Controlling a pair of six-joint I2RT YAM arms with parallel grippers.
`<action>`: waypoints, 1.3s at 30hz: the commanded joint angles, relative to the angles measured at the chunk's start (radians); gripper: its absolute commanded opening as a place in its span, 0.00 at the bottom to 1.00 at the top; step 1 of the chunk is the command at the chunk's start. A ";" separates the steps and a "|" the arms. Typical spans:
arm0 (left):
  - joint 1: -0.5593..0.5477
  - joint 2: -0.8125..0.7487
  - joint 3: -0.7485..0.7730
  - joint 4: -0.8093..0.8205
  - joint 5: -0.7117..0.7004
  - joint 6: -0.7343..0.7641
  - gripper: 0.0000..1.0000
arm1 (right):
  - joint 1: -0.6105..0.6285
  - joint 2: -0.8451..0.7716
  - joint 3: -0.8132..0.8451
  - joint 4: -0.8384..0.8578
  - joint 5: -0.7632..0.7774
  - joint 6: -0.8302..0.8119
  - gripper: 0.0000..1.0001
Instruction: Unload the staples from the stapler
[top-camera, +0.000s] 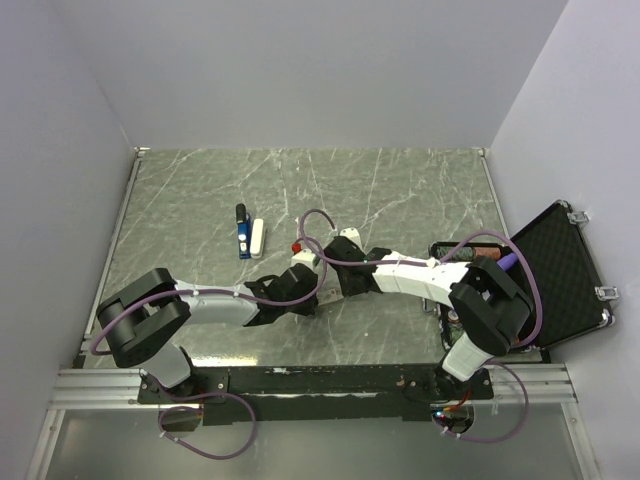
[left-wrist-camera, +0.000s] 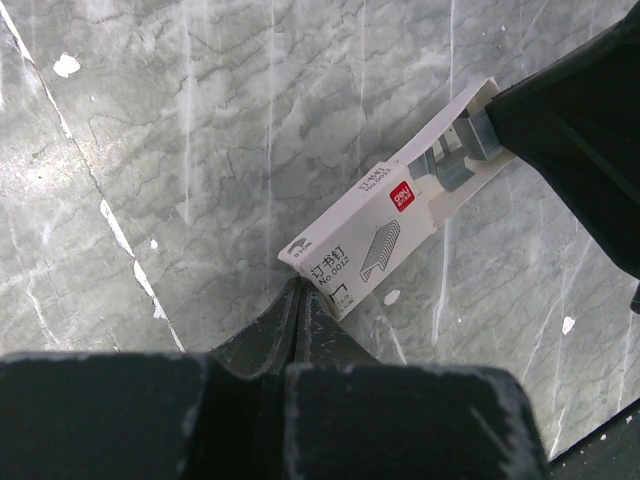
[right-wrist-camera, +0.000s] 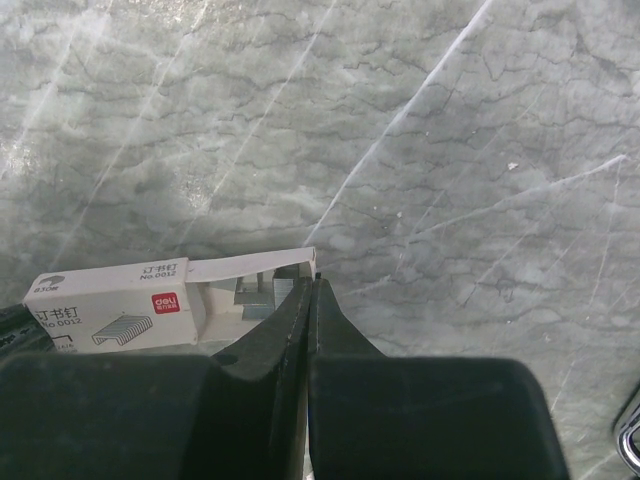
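— What's on the marble table (top-camera: 400, 190)?

— An open black case (top-camera: 560, 270) sits at the right. Mid-table, the left gripper (left-wrist-camera: 300, 292) and right gripper (right-wrist-camera: 313, 287), each with fingers pressed together, meet a white staple box (left-wrist-camera: 370, 240) at opposite ends.

— And the stapler (top-camera: 241, 232)?

— Lying apart from both, farther left, just beside a pale bar (top-camera: 257, 237).

Printed markings: staple box (left-wrist-camera: 370, 240)
The side panel reads "订书钉 No.0012" next to a staple drawing; the red logo patch (left-wrist-camera: 401, 197) reads "deli" in white.
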 joint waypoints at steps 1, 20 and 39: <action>-0.004 0.002 -0.017 -0.022 0.023 -0.001 0.01 | -0.005 -0.014 0.014 0.033 -0.018 -0.004 0.00; -0.004 0.018 -0.014 -0.014 0.040 -0.006 0.01 | -0.036 -0.011 -0.006 0.083 -0.120 0.041 0.00; -0.005 0.035 0.012 -0.020 0.061 0.011 0.01 | -0.007 -0.012 -0.004 0.068 -0.104 0.027 0.00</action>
